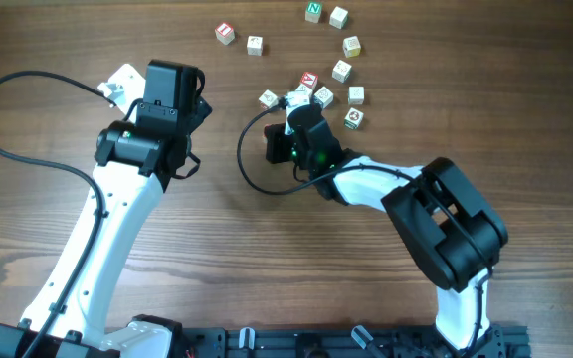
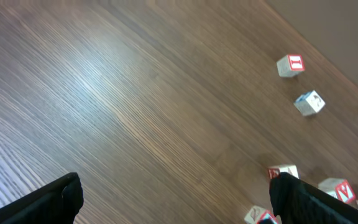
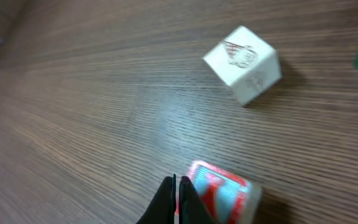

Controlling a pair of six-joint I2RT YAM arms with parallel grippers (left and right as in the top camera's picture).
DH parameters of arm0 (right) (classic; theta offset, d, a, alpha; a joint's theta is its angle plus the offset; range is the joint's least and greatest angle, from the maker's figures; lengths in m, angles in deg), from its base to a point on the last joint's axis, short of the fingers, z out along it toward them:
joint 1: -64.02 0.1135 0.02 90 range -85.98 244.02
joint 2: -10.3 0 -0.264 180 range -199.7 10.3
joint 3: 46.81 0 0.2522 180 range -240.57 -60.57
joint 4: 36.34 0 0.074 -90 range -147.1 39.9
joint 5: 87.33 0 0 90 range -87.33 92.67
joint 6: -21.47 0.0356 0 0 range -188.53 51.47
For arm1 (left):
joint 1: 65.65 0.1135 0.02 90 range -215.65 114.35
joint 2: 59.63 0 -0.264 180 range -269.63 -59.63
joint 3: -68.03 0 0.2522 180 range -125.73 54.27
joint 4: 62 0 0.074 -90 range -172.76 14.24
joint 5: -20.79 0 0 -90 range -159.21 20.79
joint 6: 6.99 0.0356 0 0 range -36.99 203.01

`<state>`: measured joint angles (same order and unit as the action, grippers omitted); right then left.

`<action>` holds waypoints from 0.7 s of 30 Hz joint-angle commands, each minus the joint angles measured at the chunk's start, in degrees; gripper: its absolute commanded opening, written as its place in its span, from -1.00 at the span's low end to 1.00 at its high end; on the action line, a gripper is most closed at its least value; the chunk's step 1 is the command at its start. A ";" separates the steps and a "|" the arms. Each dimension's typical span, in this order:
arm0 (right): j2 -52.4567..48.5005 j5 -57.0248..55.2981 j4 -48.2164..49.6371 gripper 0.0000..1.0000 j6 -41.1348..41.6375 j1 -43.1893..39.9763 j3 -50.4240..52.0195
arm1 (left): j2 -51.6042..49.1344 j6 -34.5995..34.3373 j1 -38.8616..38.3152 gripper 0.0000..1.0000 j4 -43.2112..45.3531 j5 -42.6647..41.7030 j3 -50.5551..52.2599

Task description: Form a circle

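Lettered wooden cubes [image 1: 352, 46] lay in loose arc on worktop [image 1: 267, 278]. Left hand [image 2: 176, 186] stood wide open, empty. Right hand [image 3: 176, 193] was closed, just beside red-faced cube [image 3: 225, 190].

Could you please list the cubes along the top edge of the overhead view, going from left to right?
From the left: red-letter cube → pale cube → green-letter cube → second pale cube.
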<state>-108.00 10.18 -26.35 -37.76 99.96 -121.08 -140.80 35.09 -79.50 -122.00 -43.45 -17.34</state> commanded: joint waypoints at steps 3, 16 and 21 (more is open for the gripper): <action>-1.20 -2.12 0.09 -0.91 -0.44 2.36 -2.49 | -0.37 -0.35 1.46 1.00 -0.02 3.28 -0.17; -1.18 -6.19 -5.86 -0.91 -0.70 2.36 -2.49 | -0.42 -0.57 2.14 1.00 -0.02 0.66 -0.17; -1.07 -6.16 -7.04 -0.91 -0.70 2.36 -2.49 | -2.25 -0.57 2.14 1.00 0.04 0.68 -0.17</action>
<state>-108.00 5.18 -33.04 -38.01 102.35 -122.46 -140.95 35.09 -77.69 -122.00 -42.49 -17.34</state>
